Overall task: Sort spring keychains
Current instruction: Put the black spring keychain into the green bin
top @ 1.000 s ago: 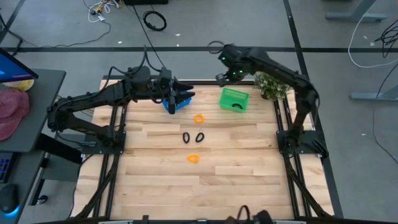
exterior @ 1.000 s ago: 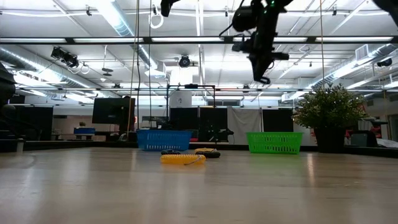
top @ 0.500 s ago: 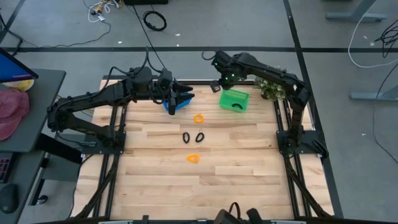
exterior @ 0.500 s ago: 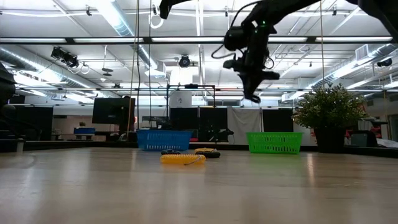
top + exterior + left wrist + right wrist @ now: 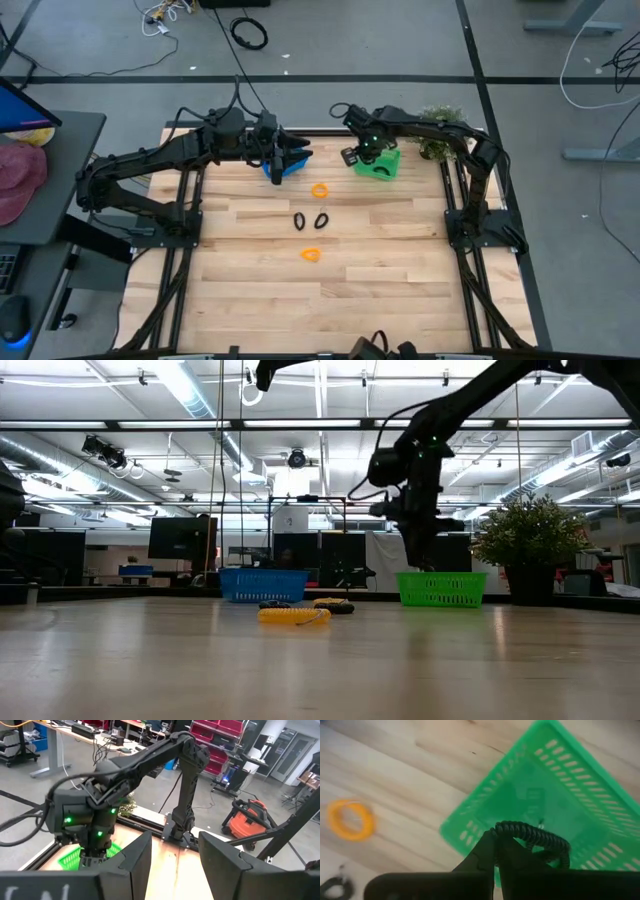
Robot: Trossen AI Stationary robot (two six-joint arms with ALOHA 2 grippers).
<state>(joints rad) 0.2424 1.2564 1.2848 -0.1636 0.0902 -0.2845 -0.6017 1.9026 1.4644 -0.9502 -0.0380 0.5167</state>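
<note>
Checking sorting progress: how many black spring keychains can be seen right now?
3. Two black keychains lie side by side mid-table between the orange ones. A third is held in the right gripper over the green basket. The baskets may hide more.

The near half of the bench (image 5: 330, 300) lies open, while four spring keychains (image 5: 308, 221) dot its middle and the blue basket (image 5: 285, 165), green basket (image 5: 385, 165) and potted plant (image 5: 440, 140) line the far edge.

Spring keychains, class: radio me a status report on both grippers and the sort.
Right gripper shut on black keychain, over green basket. Left gripper open above blue basket. Two orange, two black loose on table. Nothing in the way.
</note>
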